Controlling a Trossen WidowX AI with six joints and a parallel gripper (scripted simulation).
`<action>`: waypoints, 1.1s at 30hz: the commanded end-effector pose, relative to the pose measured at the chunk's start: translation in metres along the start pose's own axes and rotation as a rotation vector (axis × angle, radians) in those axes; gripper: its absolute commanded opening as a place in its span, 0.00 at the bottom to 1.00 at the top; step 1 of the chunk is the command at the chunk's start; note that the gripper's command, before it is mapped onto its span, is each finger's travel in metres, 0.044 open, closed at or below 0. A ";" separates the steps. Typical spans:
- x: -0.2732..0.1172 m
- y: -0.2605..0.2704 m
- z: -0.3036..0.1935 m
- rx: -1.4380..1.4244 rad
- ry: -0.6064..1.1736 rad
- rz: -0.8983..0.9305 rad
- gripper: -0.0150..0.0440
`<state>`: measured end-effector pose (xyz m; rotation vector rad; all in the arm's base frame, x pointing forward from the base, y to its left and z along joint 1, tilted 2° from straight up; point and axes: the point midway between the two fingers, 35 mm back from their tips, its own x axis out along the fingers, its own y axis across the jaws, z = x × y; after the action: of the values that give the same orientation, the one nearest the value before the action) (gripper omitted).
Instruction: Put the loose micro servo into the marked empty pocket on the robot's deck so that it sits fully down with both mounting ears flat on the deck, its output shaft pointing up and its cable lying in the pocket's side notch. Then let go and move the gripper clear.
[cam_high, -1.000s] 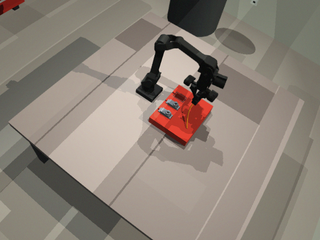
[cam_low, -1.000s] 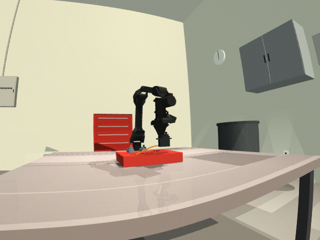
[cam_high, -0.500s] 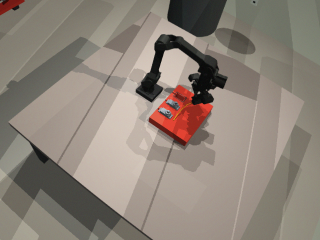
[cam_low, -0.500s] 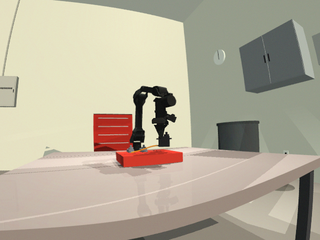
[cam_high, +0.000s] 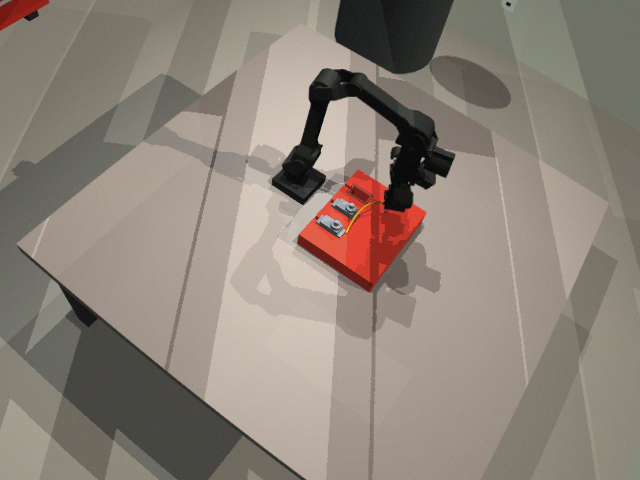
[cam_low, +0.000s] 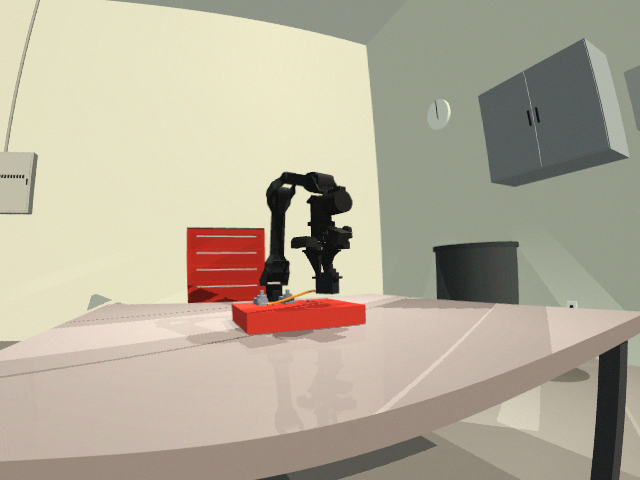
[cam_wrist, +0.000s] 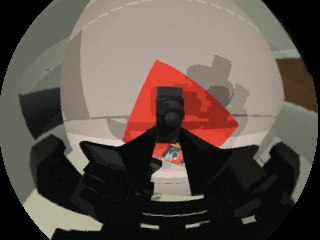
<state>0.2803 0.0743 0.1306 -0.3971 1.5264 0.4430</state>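
My gripper (cam_high: 401, 189) (cam_low: 326, 273) (cam_wrist: 167, 129) is shut on the loose micro servo (cam_high: 398, 200) (cam_low: 327, 284) (cam_wrist: 170, 112), a black block held above the deck's right part in the top view. Its round boss faces the wrist camera. Its orange-yellow cable (cam_high: 366, 207) (cam_low: 297, 296) (cam_wrist: 176, 145) trails toward the seated servos. The red deck (cam_high: 356, 253) (cam_low: 305, 317) (cam_wrist: 145, 110) lies on the table. The outlined empty pocket (cam_high: 361, 194) is left of the gripper in the top view; I cannot make it out in the wrist view.
Two grey servos (cam_high: 344, 207) (cam_high: 330, 225) sit in a row beside the pocket; the cable's far end is by the nearer one. The arm's base (cam_high: 298, 184) stands on the table (cam_high: 258, 335) just behind the deck. A dark bin (cam_low: 475, 273) stands beyond the table.
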 end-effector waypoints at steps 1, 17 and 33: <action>0.000 0.000 0.000 0.148 -0.002 -0.003 0.25; 0.000 0.000 0.000 0.477 -0.002 -0.002 0.25; 0.000 0.027 -0.051 0.477 0.002 -0.001 0.25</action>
<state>0.2370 0.0724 0.1301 -0.0267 1.5771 0.0715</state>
